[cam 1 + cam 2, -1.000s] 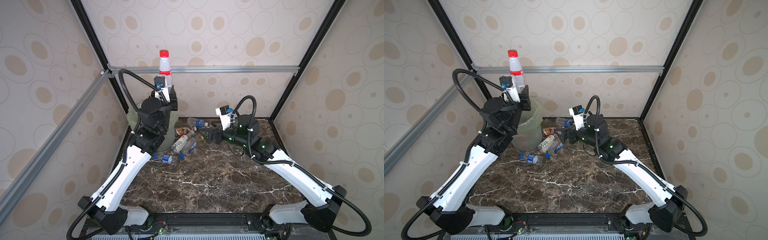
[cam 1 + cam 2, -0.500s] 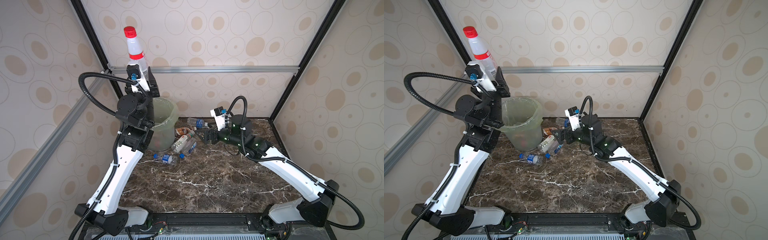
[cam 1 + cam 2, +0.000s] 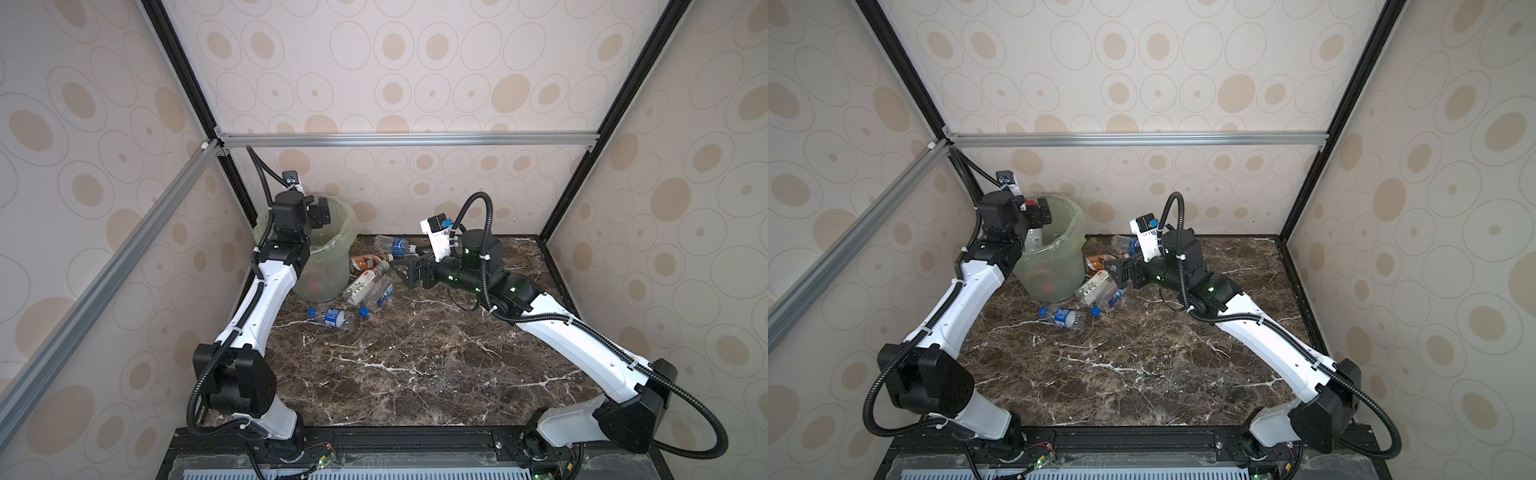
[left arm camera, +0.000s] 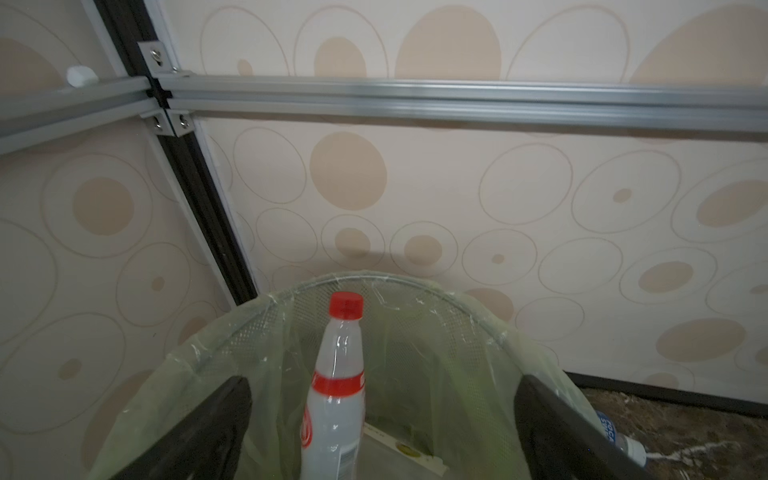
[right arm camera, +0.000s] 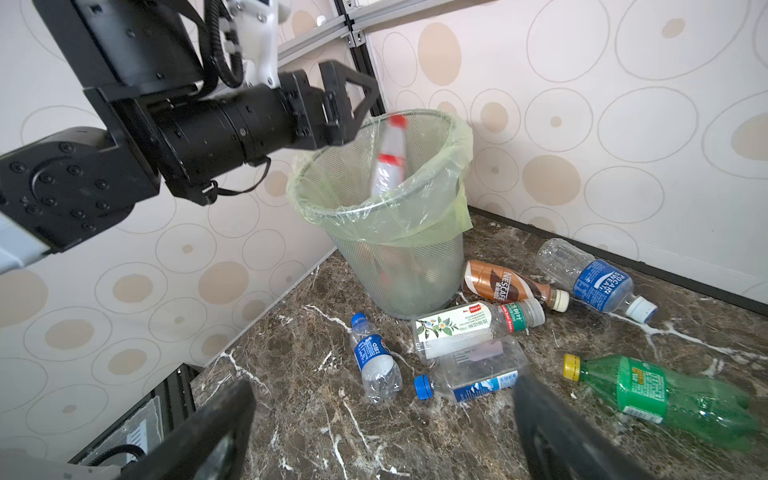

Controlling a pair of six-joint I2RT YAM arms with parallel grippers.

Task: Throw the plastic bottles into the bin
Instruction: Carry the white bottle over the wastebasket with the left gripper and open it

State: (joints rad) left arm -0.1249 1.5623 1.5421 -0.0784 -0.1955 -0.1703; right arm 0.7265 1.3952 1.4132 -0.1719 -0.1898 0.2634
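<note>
In both top views the left pincer (image 3: 318, 212) hangs over the mouth of the bin (image 3: 348, 232), which stands in the far left corner of the worktop (image 3: 415, 353). Its jaws are spread wide. In a top view a red-capped bottle (image 3: 1033, 235) shows just under it, inside the rim. The right pincer (image 3: 405, 272), likewise spread and empty, hangs high over the bottles lying at the bin's foot.

In the left wrist view the red-capped bottle (image 4: 336, 395) is neck up between the two dark fingers (image 4: 208, 428) and touches neither (a clear gap shows on each side). The bag-lined rim of the bin (image 4: 415, 286) curves behind it.

In the right wrist view that bottle (image 5: 390, 162) is a blur within the bin (image 5: 399, 232), just below the left pincer (image 5: 349, 112). Six more lie on the worktop:
- a brown-labelled bottle (image 5: 503, 284) and a blue-labelled bottle (image 5: 598, 280) toward the back wall
- a white-labelled bottle (image 5: 461, 328) close to the bin's foot, with a flattened clear bottle (image 5: 478, 372) just beside it
- a small blue-capped bottle (image 5: 374, 359) nearby
- a green bottle (image 5: 665, 390) off to the side
</note>
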